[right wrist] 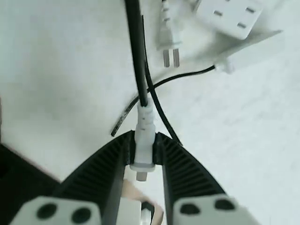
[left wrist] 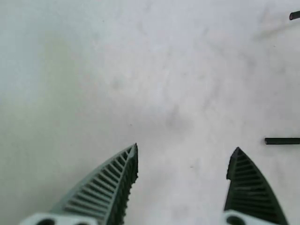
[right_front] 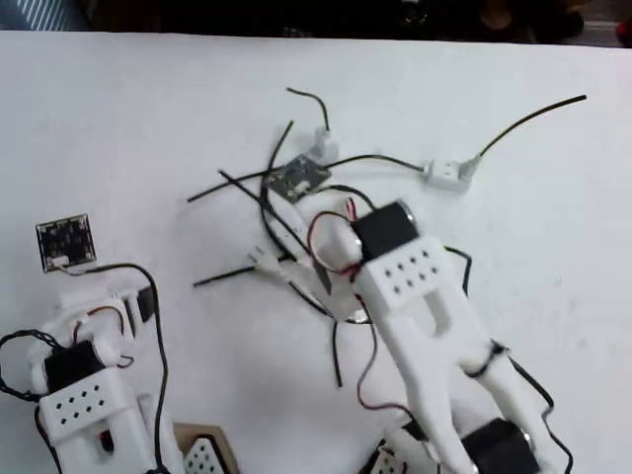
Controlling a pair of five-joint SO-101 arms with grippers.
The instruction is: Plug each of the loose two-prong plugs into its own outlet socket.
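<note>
A white table [right_front: 118,118] carries a tangle of thin black cords [right_front: 385,160] around a small outlet socket block [right_front: 296,178] near its middle.

The right gripper [right wrist: 144,138] sits just short of this block. Its dark ribbed fingers [right wrist: 180,161] are nearly closed and pinch a white two-prong plug [right wrist: 142,143] by its sides. The plug's black cord [right wrist: 136,51] runs away toward the block.

Between the held plug and the block, a second white two-prong plug [right wrist: 168,40] lies loose on the table, prongs pointing away from the block. The block's white face with paired slots [right wrist: 229,14] lies just beyond it.

The left gripper [left wrist: 186,149] hangs over bare table well apart from the block. Its two dark ribbed fingers [left wrist: 112,183] are spread wide with nothing between them.
</note>
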